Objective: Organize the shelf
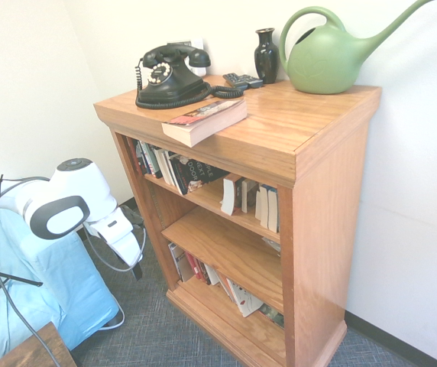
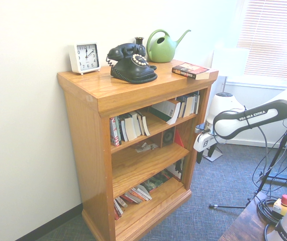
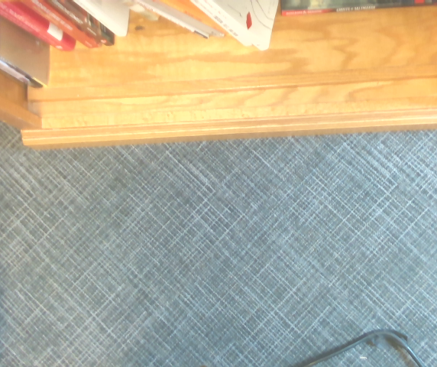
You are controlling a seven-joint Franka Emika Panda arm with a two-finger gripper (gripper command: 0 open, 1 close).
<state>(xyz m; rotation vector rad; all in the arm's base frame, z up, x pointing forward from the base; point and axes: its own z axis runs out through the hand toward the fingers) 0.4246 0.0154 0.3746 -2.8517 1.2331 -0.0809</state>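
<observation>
Carpet (image 3: pixel 218 252) in front of the shelf (image 1: pixel 333 199) is open, hand (image 1: pixel 137 260) hangs above it near the lower levels, touching nothing. Middle level is mostly bare board, easiest way in; top level is packed with leaning books (image 1: pixel 176 170) and bottom level has toppled books (image 2: pixel 133 195) along the back. Shelf top is blocked by the phone (image 1: pixel 171 76), flat book (image 1: pixel 205 120), watering can (image 1: pixel 327 55), vase (image 1: pixel 266 53) and clock (image 2: pixel 86 57); only its right front is free.

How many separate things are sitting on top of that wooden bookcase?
6: a clock, a black telephone, a dark vase, a green watering can, a remote and a book. Something small may hide behind them.
</observation>
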